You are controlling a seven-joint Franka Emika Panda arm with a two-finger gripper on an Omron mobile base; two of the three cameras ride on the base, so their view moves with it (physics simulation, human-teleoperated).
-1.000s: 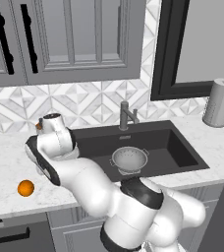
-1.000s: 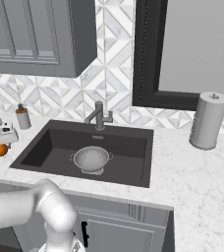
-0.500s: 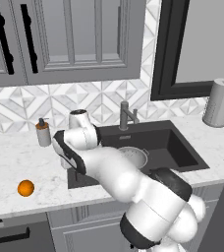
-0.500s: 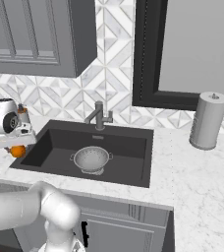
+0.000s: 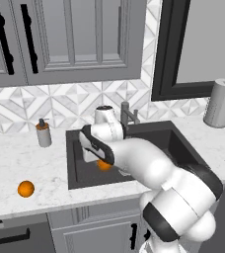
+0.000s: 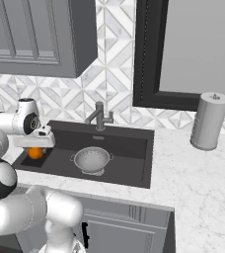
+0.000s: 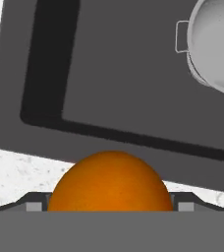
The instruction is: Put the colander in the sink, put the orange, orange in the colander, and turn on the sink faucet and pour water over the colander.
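Now jaws clamped on one orange [image 7: 110,181] above sink [image 6: 129,148], colander [image 6: 92,159] upright, rim up

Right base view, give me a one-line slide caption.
Gripper carries an orange over the sink's left end, toward the colander below the faucet.

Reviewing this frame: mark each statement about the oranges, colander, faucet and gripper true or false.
1. The colander sits inside the sink. True.
2. Both oranges are already in the colander. False: one orange lies on the counter, the other orange is between the fingers of the gripper.
3. Water runs from the sink faucet. False: no stream is visible.
4. The gripper carries its orange over the sink's left part, beside the colander. True.
5. A soap dispenser stands left of the sink. True.
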